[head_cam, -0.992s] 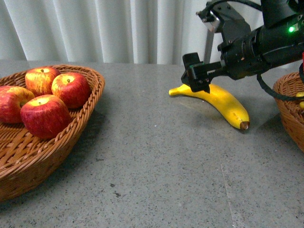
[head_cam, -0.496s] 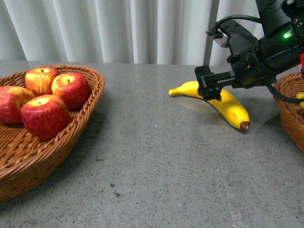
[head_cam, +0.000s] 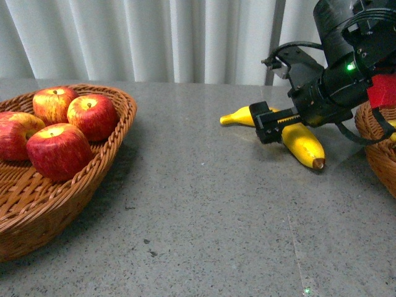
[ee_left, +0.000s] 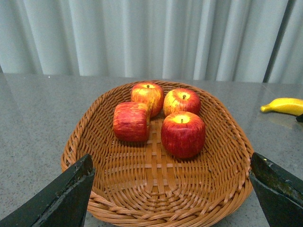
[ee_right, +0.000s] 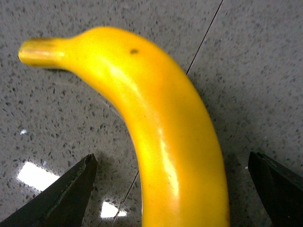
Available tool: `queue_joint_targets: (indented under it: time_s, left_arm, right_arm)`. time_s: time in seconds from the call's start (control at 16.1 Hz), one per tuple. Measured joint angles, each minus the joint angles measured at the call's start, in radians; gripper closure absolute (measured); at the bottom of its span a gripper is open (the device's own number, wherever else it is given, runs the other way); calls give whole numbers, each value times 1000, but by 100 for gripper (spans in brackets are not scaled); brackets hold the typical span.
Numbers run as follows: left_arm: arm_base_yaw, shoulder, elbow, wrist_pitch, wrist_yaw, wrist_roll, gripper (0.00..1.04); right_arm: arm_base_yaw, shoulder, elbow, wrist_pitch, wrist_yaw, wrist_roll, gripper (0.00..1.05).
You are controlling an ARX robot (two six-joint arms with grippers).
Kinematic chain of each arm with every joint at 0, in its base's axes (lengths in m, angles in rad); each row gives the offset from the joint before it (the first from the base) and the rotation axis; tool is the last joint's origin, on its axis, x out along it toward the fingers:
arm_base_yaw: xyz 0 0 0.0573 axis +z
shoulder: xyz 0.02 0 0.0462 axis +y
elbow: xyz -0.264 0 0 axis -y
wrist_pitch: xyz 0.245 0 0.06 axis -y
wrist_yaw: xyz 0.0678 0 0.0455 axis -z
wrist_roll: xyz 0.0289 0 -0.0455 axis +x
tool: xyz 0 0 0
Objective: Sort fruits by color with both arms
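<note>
A yellow banana with a brown tip lies on the grey table at the right. My right gripper hovers low over its middle, open, one finger on each side. In the right wrist view the banana runs between the two black fingertips without touching them. Several red apples rest in the wicker basket at the left. The left wrist view looks down on that basket and its apples; the left gripper is open above the basket's near rim, holding nothing.
A second wicker basket stands at the right edge, behind the right arm, with something yellow inside. White curtains hang along the back. The banana's end shows at the edge of the left wrist view.
The right gripper has moved right and down along the banana, from over its stem end to low over its middle. The banana and apples have stayed in place.
</note>
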Motion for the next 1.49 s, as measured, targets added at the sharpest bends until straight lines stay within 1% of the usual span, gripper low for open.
queue_joint_targets:
  time_s: [0.12, 0.19, 0.31, 0.5, 0.56, 0.62, 0.81, 0.87, 1.05, 1.18, 1.24, 1.3, 1.36, 1.43, 1.49]
  left_arm:
    - [0, 0, 0, 0, 0, 0, 7]
    - [0, 0, 0, 0, 0, 0, 7]
    - [0, 0, 0, 0, 0, 0, 7]
    - [0, 0, 0, 0, 0, 0, 7]
    - [0, 0, 0, 0, 0, 0, 7]
    - [0, 0, 0, 0, 0, 0, 7]
    - [0, 0, 0, 0, 0, 0, 7]
    - [0, 0, 0, 0, 0, 0, 7]
    - [0, 0, 0, 0, 0, 0, 7]
    - [0, 0, 0, 0, 0, 0, 7]
    - [0, 0, 0, 0, 0, 0, 7]
    - [0, 0, 0, 0, 0, 0, 7]
    - [0, 0, 0, 0, 0, 0, 7]
    - [0, 0, 0, 0, 0, 0, 7]
    - [0, 0, 0, 0, 0, 0, 7]
  right_arm:
    - [0, 2, 2, -25, -3, -2, 8]
    - [1, 2, 2, -22, -10, -16, 22]
    - [7, 2, 1, -14, -18, -25, 35]
    - [6, -1, -11, 16, -50, -23, 63]
    - [6, -3, -19, 38, -61, -17, 68]
    - [5, -9, -31, 71, -79, -10, 69]
    - [-5, -79, -87, 200, -183, 68, 69]
    - [-16, -120, -113, 268, -220, 106, 69]
    - [-71, -241, -177, 382, -285, 193, 69]
    - [-171, -362, -276, 413, -303, 224, 69]
    - [-240, -418, -354, 452, -303, 209, 69]
    - [-381, -533, -513, 446, -362, 124, 69]
    - [-552, -664, -655, 414, -432, -2, 69]
    - [-626, -688, -694, 379, -457, -46, 69]
    - [-676, -694, -723, 336, -477, -71, 69]
